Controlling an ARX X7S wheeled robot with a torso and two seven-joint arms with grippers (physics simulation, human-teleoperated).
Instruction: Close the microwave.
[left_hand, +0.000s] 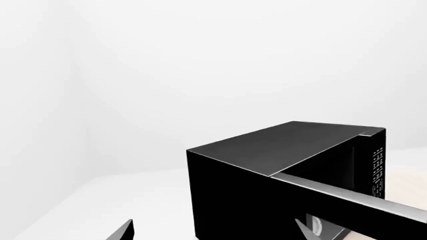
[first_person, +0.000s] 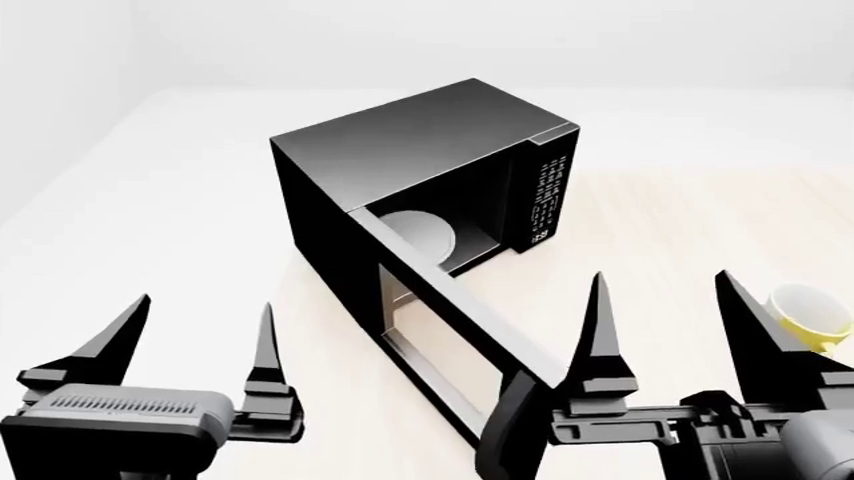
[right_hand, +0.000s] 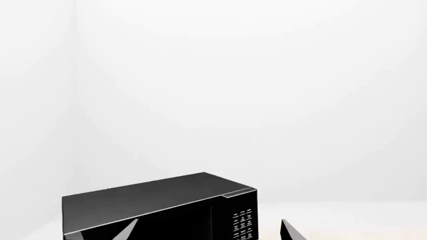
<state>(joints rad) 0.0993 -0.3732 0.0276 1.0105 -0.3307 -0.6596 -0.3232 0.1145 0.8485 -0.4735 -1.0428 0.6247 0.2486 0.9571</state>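
The black microwave (first_person: 400, 140) stands in the middle of the table, its keypad panel (first_person: 547, 200) facing right. Its glass-windowed door (first_person: 441, 340) is swung wide open toward me, and the white turntable (first_person: 424, 235) shows inside. The curved handle (first_person: 514, 430) sits at the door's near end. My left gripper (first_person: 200, 335) is open, near the table's front left, apart from the door. Open as well, my right gripper (first_person: 667, 320) hangs just right of the door's free end. The microwave (left_hand: 267, 165) with its door edge (left_hand: 353, 200) takes up the lower right of the left wrist view; the right wrist view shows the microwave (right_hand: 160, 205) from farther off.
A yellow and white mug (first_person: 801, 315) stands at the right edge, behind my right gripper's outer finger. The pale table (first_person: 694, 220) stretches right of the microwave and the white surface (first_person: 134, 230) lies to its left.
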